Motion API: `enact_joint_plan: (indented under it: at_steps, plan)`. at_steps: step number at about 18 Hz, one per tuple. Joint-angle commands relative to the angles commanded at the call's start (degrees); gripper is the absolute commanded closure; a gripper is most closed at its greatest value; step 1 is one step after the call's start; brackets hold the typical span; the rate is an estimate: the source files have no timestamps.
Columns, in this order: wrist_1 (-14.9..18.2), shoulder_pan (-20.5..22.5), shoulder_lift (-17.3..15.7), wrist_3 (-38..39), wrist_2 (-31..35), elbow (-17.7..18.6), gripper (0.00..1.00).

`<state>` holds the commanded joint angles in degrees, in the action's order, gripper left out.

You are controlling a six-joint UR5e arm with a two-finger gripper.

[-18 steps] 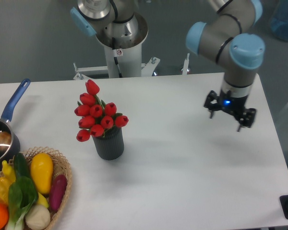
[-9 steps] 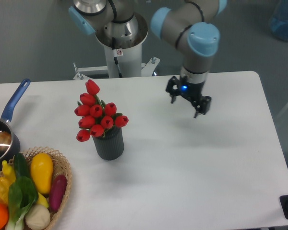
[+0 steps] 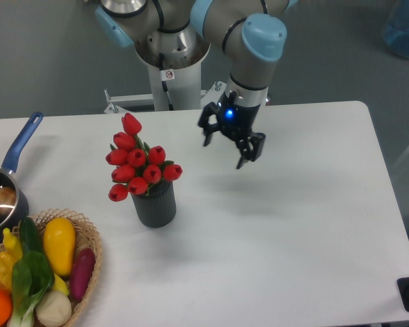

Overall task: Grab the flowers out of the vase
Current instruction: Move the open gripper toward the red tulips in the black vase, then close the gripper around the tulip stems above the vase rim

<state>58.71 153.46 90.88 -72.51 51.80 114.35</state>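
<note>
While the pincer hangs clear of the bunch: nothing of the task is gripped yet.

Pincer: the pincer (image 3: 231,144) hangs above the table (image 3: 307,218) with its two fingers spread wide and nothing between them, up and to the right of the bunch and well apart from it.

Flowers: the flowers (image 3: 138,165) stand in the vase (image 3: 155,202), red buds leaning up and to the left, the bunch spreading wider than the vase mouth.

Vase: dark, ribbed, upright on the table, left of centre.

Risk, tipping: the vase looks small under a top-heavy bunch, so a sideways brush from a finger on the way in could likely knock it over.

Risk, partial grasp: since the buds fan out, a closing grip aimed high may catch only a few and leave the rest behind; lower down the stems look tighter.

Risk, lifting the vase: if the stems sit snug, a pull could drag the vase up too.

Neighbours: the wicker basket (image 3: 94,262) of vegetables and the saucepan (image 3: 12,174) sit at the left edge, clear of the approach.

Change: the pincer has travelled leftward across the table from the right side, a good deal closer to the flowers than a second ago; flowers and vase have not moved.
</note>
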Motion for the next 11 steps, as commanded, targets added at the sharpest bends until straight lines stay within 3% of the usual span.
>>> enact_joint_plan:
  at_steps: [3, 11]
  plan:
    - [0.0, -0.3, 0.2, -0.2, -7.8, 0.0, 0.00]
    - [-0.2, -4.1, 1.1, -4.7, -11.5, 0.9, 0.00]
